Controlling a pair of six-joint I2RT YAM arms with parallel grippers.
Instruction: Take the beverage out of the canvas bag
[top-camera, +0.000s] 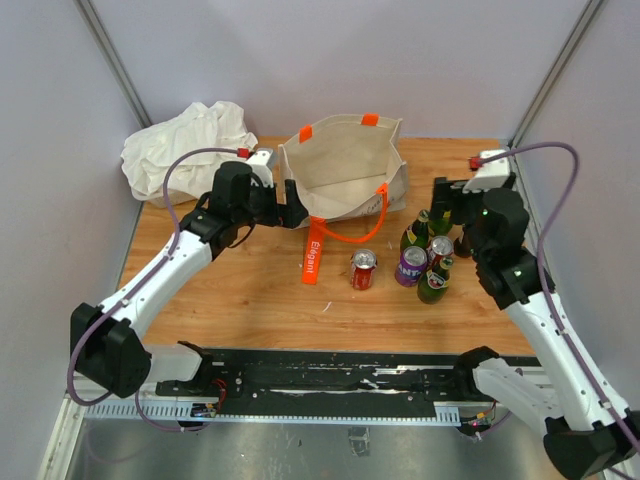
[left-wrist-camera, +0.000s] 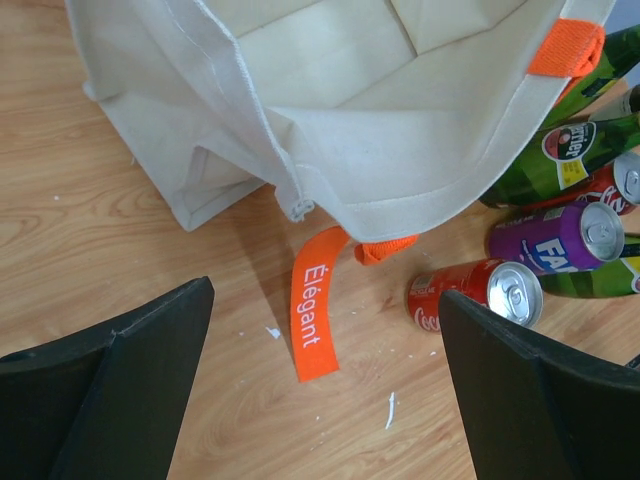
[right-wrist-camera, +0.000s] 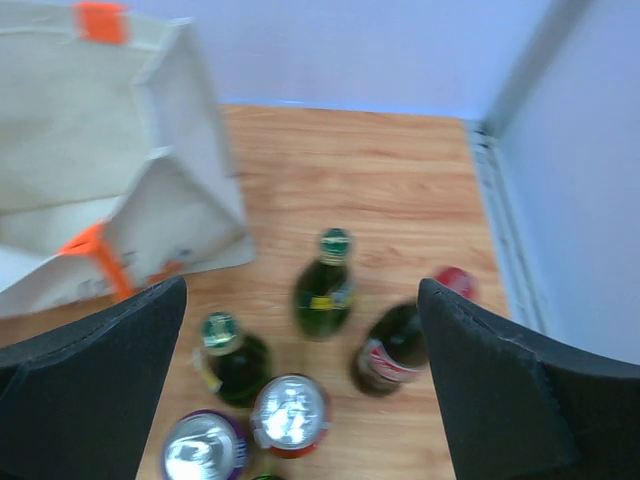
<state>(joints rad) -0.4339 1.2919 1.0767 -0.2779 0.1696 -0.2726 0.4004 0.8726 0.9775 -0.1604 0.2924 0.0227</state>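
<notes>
**Bag open at the far middle, drinks grouped beside it**

The wooden counter (top-camera: 250, 290) carries everything. The canvas bag (top-camera: 345, 165) stands near the middle of the far edge with its mouth open upward. A white cloth bundle (top-camera: 185, 145) lies in the far left corner.

The left gripper (top-camera: 288, 210) sits at the bag's near left corner with its fingers wide apart and nothing between them. The pictures do not show whether it touches the cloth. The right gripper (top-camera: 443, 205) hangs over the drinks on the bag's right side, jaws likewise spread and empty.

The drinks stand on the counter outside the bag, toward the right edge. There are green bottles (top-camera: 413, 238) and, in the right wrist view, a dark bottle (right-wrist-camera: 395, 345) with a red cap. A purple can (top-camera: 411, 265) and a red can (top-camera: 440, 250) stand among them. A second red can (top-camera: 363, 270) stands upright a little apart, nearer the middle.

An orange strap (top-camera: 315, 255) printed "Elégant" lies flat on the counter from the bag's near side.
</notes>
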